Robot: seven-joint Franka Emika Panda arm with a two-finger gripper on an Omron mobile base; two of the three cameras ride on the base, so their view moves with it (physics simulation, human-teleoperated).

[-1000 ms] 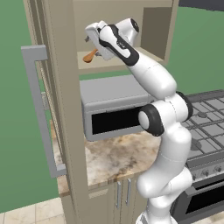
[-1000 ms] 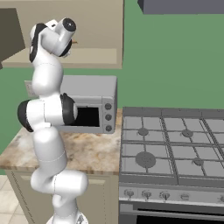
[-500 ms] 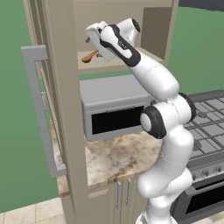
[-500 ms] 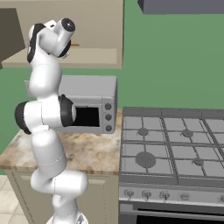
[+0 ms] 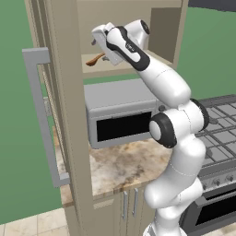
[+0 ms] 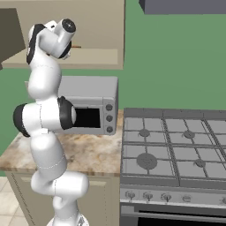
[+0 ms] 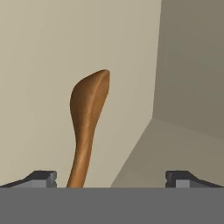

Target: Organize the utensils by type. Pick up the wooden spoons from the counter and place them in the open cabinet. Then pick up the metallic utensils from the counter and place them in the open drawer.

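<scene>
Gripper: your gripper (image 7: 111, 178) is up inside the open cabinet (image 5: 163, 32), fingers spread wide and clamping nothing.
Wooden spoon: the darker wooden spoon (image 7: 87, 127) lies on the cabinet floor between the two finger tips, nearer the left one in the hand view, bowl pointing deeper in. It looks released; I can't tell whether it touches a finger.
Step in hand: judged as the end of a spoon placement, so you are due to back out.
How to do it well: pull the hand straight back along its own line and keep the fingers spread. A sideways swing could catch the handle and drag the spoon off the front edge.
Clearances: watch the open door with its long bar handle (image 5: 44, 115) on the arm's left, and the microwave (image 5: 120, 110) just under the shelf.
Hand view gives: the spoon's lie between the fingers and the cabinet's inner corner.
Left base view gives: the spoon's bowl end poking past the hand, plus the door, microwave and counter (image 5: 124, 168).
Right base view gives: the stove (image 6: 176, 150) beside the counter, and a sliver of spoon at the shelf line.
</scene>
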